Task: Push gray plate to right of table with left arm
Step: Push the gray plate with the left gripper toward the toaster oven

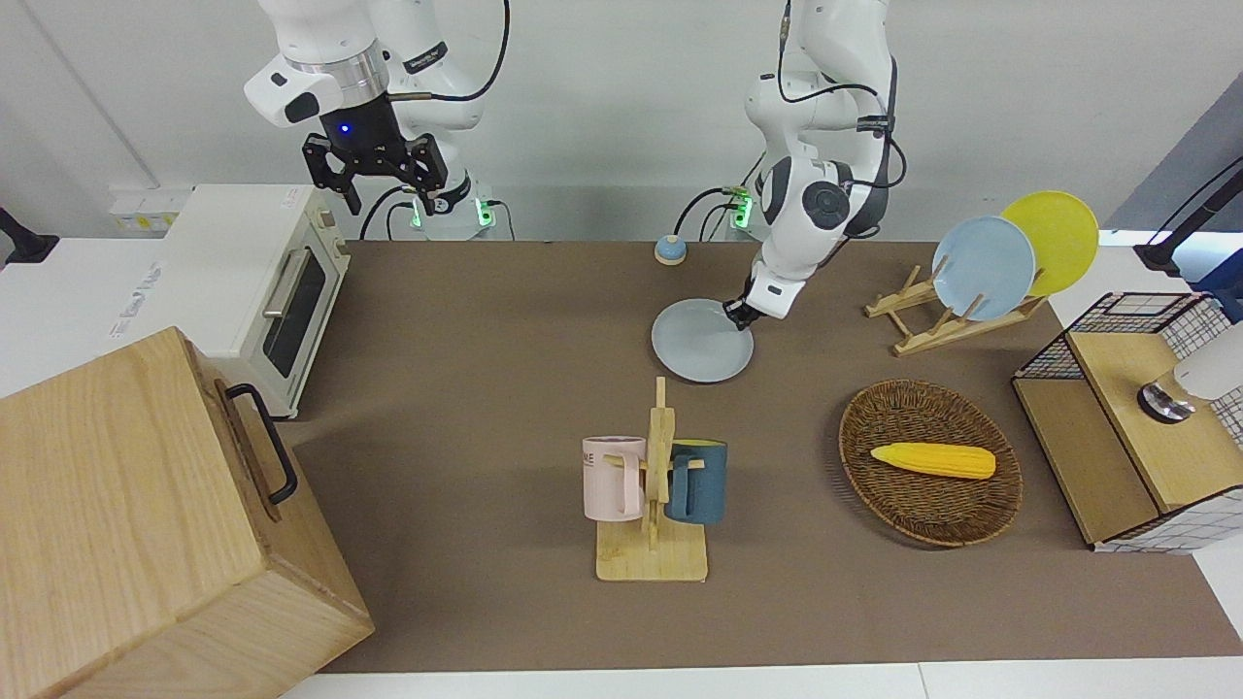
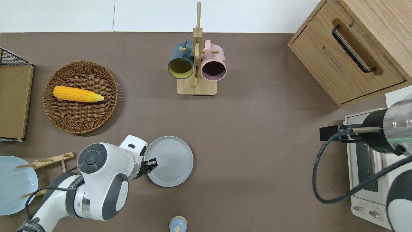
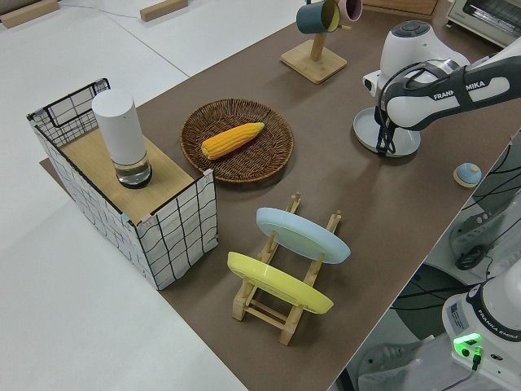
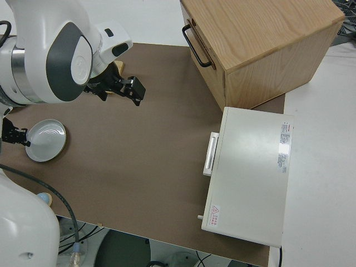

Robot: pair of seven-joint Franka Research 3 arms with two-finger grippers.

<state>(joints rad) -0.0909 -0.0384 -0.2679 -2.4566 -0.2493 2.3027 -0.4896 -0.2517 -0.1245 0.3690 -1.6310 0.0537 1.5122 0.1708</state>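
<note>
The gray plate (image 1: 701, 342) lies flat on the brown table (image 1: 466, 388), nearer to the robots than the mug rack; it also shows in the overhead view (image 2: 170, 161) and the left side view (image 3: 392, 140). My left gripper (image 1: 738, 316) is low at the table with its fingers shut, touching the plate's rim on the side toward the left arm's end (image 2: 152, 163). The right arm, with its gripper (image 1: 388, 199), is parked.
A wooden mug rack (image 1: 653, 485) holds a pink and a dark blue mug. A wicker basket (image 1: 930, 505) holds a corn cob. A dish rack (image 1: 932, 325) holds a light blue and a yellow plate. A toaster oven (image 1: 262, 282), wooden cabinet (image 1: 146, 524) and small blue knob (image 1: 670, 250) stand around.
</note>
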